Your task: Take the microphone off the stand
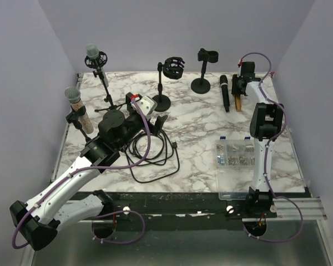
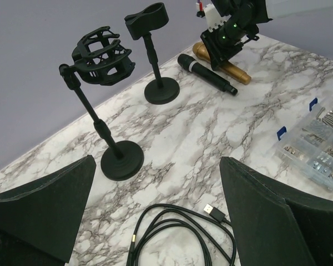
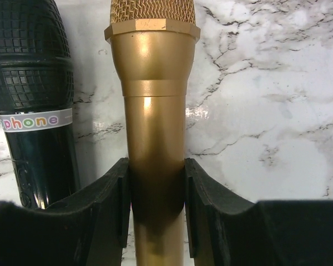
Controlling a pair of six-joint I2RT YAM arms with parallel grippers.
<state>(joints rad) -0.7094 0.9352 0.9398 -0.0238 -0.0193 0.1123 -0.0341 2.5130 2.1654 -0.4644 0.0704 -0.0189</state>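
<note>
A gold microphone (image 3: 154, 83) lies low on the marble table beside a black microphone (image 3: 36, 83), at the back right. My right gripper (image 3: 155, 183) is shut on the gold microphone's body, with both pads touching it; in the top view the gripper (image 1: 241, 84) hides most of the gold microphone (image 1: 238, 103). Two empty stands are near: a shock-mount stand (image 1: 171, 68) and a clip stand (image 1: 207, 56). Two grey-headed microphones (image 1: 92, 52) (image 1: 72, 95) sit in stands at the far left. My left gripper (image 2: 155, 221) is open and empty above a black cable (image 2: 172, 233).
A clear plastic box of screws (image 1: 236, 160) stands at the front right. The coiled black cable (image 1: 150, 152) lies in the middle front. The black microphone (image 1: 225, 93) lies left of the right gripper. Purple walls close in the back and sides.
</note>
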